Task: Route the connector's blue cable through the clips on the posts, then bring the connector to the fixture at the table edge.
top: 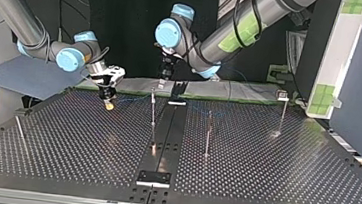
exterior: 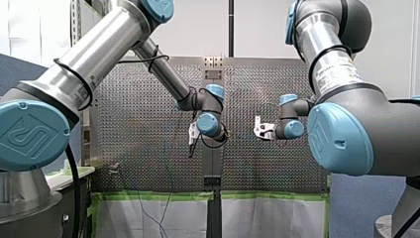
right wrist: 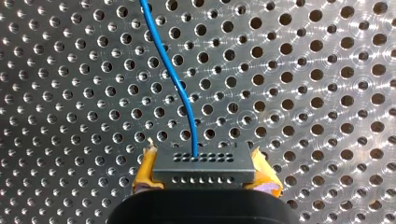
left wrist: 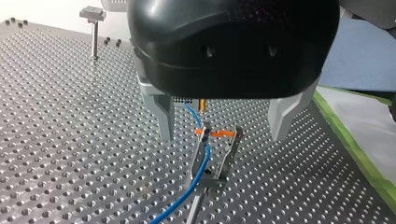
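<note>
**Grip state.** Our right gripper [top: 109, 103] held the connector [right wrist: 204, 164] clamped btwn its yellow pads [right wrist: 145, 173], one pad at each end of the housing. Grip looked square. The blue cable [right wrist: 176, 84] left the connector's face and ran ahead of that gripper over the perforated table [right wrist: 317, 93]. No kink seen.

Our left gripper [left wrist: 223, 138] stood wide open and held nothing. Its fingers straddled the clip [left wrist: 219, 156] on top of a post [left wrist: 195, 212].

**Cable position.** The cable passed btwn the clip's two metal prongs, directly below the gap in the left gripper's fingers. An orange piece [left wrist: 218, 134] sat at the prong tips. The connector showed just beyond the clip, ahead of the left gripper. We could not tell whether the cable was fully seated.

**Assessment.** First clip threaded, or nearly. A second post [top: 208, 135] stood well apart from both grippers, w/ no cable seen at it. The last leg to the table edge was not begun.

**Risks:**
1. If the right gripper pulled upward or off-line, the cable could lift out of the prongs.
2. Excess tension could bend the thin post or twist the connector in the pads.
3. If the left gripper came down off-centre, a finger could strike a prong and knock the clip.
4. If the left gripper closed too low, it could pinch clip and cable together.
</note>
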